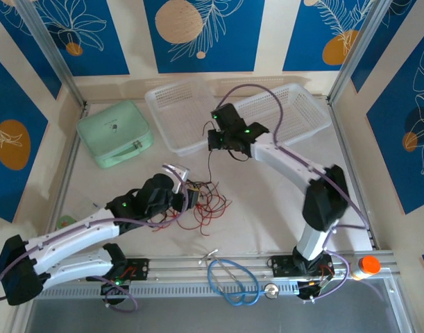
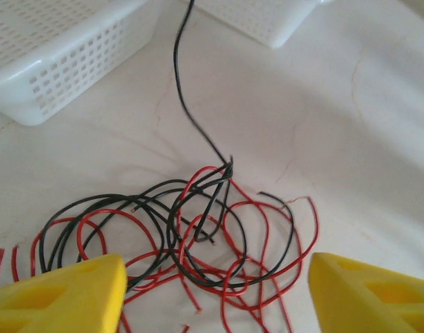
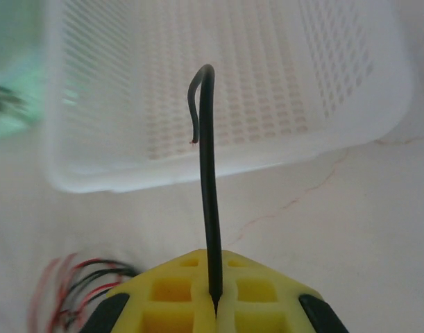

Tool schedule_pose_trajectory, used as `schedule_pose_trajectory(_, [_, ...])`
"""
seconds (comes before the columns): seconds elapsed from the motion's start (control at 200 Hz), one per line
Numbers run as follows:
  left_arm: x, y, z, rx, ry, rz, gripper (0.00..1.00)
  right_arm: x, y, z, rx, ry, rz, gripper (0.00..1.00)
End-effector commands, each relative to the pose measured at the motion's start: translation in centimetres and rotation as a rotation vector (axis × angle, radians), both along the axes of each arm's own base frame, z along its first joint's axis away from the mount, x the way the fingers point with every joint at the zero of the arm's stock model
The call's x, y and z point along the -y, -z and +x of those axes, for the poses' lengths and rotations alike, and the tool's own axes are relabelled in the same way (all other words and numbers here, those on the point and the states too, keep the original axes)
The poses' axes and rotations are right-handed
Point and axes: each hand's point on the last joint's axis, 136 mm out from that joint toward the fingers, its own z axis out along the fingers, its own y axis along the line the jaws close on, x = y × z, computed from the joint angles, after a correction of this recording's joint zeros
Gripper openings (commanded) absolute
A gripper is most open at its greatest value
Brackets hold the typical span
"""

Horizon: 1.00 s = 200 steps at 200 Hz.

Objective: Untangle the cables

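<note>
Red and black cables (image 2: 198, 236): one loose tangle of loops on the table (image 2: 350, 125), lying just ahead of my left gripper (image 2: 216, 277) and partly between its jaws. Those jaws stand wide apart, closed on nothing. One black wire (image 3: 209, 201) leaves the tangle's far side and runs up to my right gripper (image 3: 214, 277), which is pinched tight on it. The wire's short free end curls over past the fingertips. White basket (image 3: 218, 90) sits just ahead of the right gripper.
</note>
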Motion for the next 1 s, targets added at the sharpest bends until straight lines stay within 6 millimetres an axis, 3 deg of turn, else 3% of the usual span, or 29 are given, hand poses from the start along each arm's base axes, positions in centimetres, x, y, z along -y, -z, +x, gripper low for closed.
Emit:
schedule_pose_trajectory(0.0, [1.0,-2.5,1.8,0.061,0.031,-0.033,0.63,1.3,-6.2,-2.8,0.051,-0.014,0.075,0.0])
schedule_pose_trajectory(0.14, [2.0,-3.4,3.2,0.072,0.067,-0.072,0.57,3.1,-11.2,-5.3,0.1,-0.02,0.163,0.0])
schedule_pose_trajectory(0.315, [5.1,-4.1,3.1,0.107,0.237,-0.118,0.52,4.9,-14.9,-7.3,0.135,-0.023,0.249,0.0])
schedule_pose_trajectory(0.48, [7.0,-3.8,2.4,0.145,0.379,-0.094,0.44,6.0,-16.2,-8.0,0.144,-0.014,0.284,0.0])
schedule_pose_trajectory(0.645, [6.4,-3.1,2.6,0.299,0.456,0.066,0.56,6.7,-16.8,-8.6,0.14,-0.019,0.316,0.0])
schedule_pose_trajectory(0.715, [6.5,-2.9,2.1,0.436,0.528,0.109,0.57,7.0,-17.1,-8.8,0.143,-0.022,0.327,0.0])
schedule_pose_trajectory(0.815, [6.1,-3.7,2.8,0.619,0.504,0.119,0.67,7.2,-17.5,-9.3,0.148,-0.034,0.346,0.0])
schedule_pose_trajectory(0.995, [7.4,-1.9,3.1,0.556,0.619,0.181,0.65,7.1,-18.6,-10.5,0.154,-0.081,0.381,0.0])
